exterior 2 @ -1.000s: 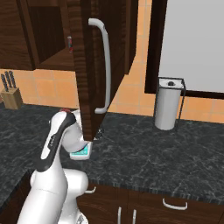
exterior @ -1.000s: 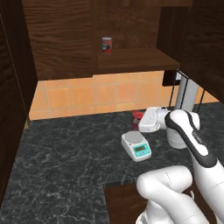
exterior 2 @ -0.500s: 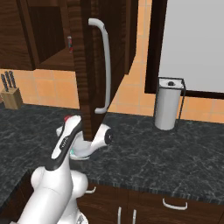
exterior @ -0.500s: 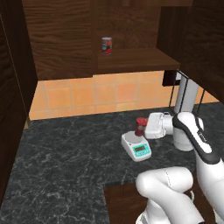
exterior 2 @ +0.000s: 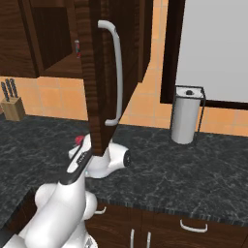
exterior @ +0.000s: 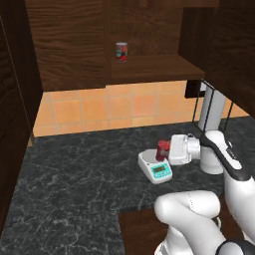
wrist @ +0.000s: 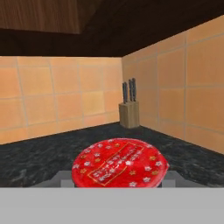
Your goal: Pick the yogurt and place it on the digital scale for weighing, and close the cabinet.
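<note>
The yogurt (exterior: 162, 148), a small red cup, sits at the tip of my gripper (exterior: 166, 150), which is shut on it and reaches in sideways from the right. The cup is over the round platter of the digital scale (exterior: 158, 171); I cannot tell whether it touches. In the hand view the yogurt's red patterned lid (wrist: 120, 164) lies close below, with grey fingers of my gripper (wrist: 174, 177) beside it. A red sliver of the yogurt (exterior 2: 79, 140) shows past my arm. The cabinet door (exterior 2: 99, 97) stands open, its silver bar handle (exterior 2: 117, 72) facing the camera.
A can (exterior: 121, 51) stands on the open cabinet's shelf (exterior: 154, 67). A paper towel holder (exterior 2: 186, 115) stands at the right on the dark counter (exterior: 74, 179). A knife block (exterior 2: 12, 106) sits by the back wall at the left.
My gripper has come nearer with the yogurt, from behind the scale to over its platter. The cabinet door has not moved.
</note>
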